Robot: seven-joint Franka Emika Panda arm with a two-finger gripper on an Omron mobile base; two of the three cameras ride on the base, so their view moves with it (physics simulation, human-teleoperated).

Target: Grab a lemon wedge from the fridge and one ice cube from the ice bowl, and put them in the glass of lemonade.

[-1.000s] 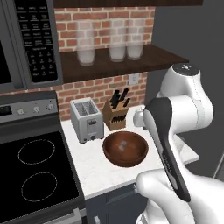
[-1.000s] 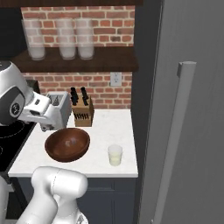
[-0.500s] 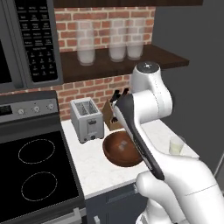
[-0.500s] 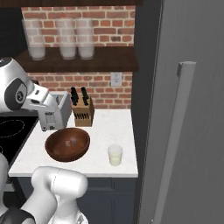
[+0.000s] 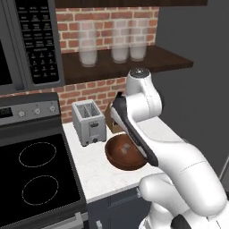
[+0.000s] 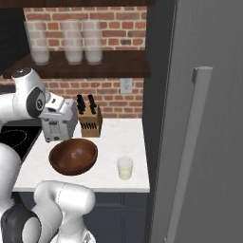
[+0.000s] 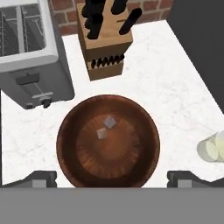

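The ice bowl (image 7: 108,140), wide and dark brown, lies right below my gripper (image 7: 112,179), whose fingertips (image 7: 41,178) stand wide apart and open with nothing between them. Two pale ice cubes rest near the bowl's middle, one ice cube (image 7: 109,122) beside the other (image 7: 101,133). The glass of lemonade (image 6: 125,168) stands on the white counter to the right of the ice bowl (image 6: 73,156). The fridge (image 6: 209,95) is shut, its long grey handle (image 6: 190,142) toward me. The lemon wedge is hidden.
A silver toaster (image 7: 30,57) and a wooden knife block (image 7: 105,48) stand behind the bowl against the brick wall. A black stove (image 5: 36,179) lies left of the counter. A shelf with frosted jars (image 6: 71,42) hangs above.
My arm has reached forward over the counter and now stands over the bowl. The gripper has stayed open. Bowl, glass and fridge door have not moved.
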